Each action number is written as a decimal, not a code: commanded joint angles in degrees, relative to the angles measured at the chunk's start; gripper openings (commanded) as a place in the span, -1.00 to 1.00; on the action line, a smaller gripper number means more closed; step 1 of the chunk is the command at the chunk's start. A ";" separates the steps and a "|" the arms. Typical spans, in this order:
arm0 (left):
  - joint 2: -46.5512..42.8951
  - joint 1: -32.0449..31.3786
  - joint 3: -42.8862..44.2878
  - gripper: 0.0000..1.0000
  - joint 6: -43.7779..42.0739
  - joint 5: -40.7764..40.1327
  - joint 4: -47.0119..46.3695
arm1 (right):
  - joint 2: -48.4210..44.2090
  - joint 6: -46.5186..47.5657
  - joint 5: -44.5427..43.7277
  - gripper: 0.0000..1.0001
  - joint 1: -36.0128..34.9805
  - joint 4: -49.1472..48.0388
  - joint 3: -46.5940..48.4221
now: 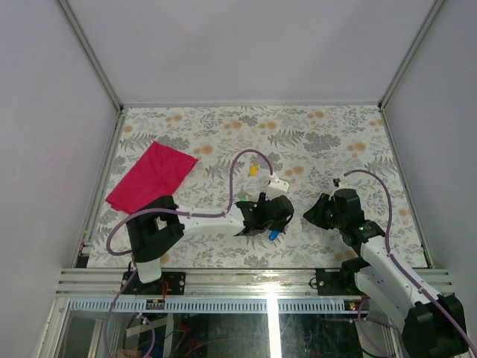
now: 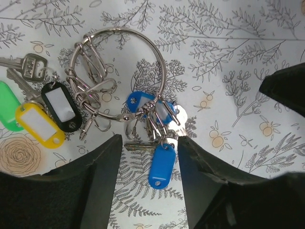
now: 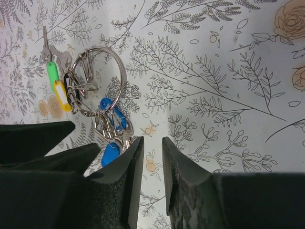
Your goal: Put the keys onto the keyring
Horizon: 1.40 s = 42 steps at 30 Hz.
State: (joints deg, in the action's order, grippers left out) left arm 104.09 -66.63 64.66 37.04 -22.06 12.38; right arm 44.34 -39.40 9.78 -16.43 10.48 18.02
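A big silver keyring (image 2: 159, 64) lies on the flowered table, with smaller wire loops and clips hanging on it. Keys with blue tags (image 2: 162, 165) hang from its near side. Black (image 2: 61, 106), yellow (image 2: 39, 125) and green (image 2: 7, 107) tags and a silver key (image 2: 28, 67) lie at its left. My left gripper (image 2: 150, 140) is open, with a finger on each side of the lower blue tag, just above the table. My right gripper (image 3: 151, 140) is open by a narrow gap and empty, to the right of the bunch (image 3: 110, 152). The ring (image 3: 123, 78) shows there too.
A red cloth (image 1: 153, 175) lies at the back left of the table. A small yellow item (image 1: 253, 170) lies beside the left arm's purple cable (image 1: 232, 175). In the top view the left gripper (image 1: 270, 216) covers most of the bunch, and the right gripper (image 1: 317, 211) is close by.
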 commanded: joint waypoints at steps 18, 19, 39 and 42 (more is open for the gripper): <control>4.99 13.55 12.80 -0.11 -15.10 3.87 7.68 | 0.94 2.87 3.62 -0.42 0.43 -1.24 0.51; 5.58 14.01 13.76 -0.12 -16.51 4.77 8.25 | 1.03 3.03 3.66 -0.42 0.37 -1.21 0.52; 13.12 17.24 21.58 -0.25 -26.22 15.51 16.76 | 2.64 3.94 4.41 -0.41 0.46 -1.64 0.44; 14.09 17.23 22.28 -0.25 -26.40 15.63 17.32 | 2.55 4.04 4.46 -0.41 0.40 -1.47 0.36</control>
State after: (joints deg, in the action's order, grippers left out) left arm 117.08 -49.65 84.42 12.14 -7.79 28.05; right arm 46.74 -36.40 13.17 -16.43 10.39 18.02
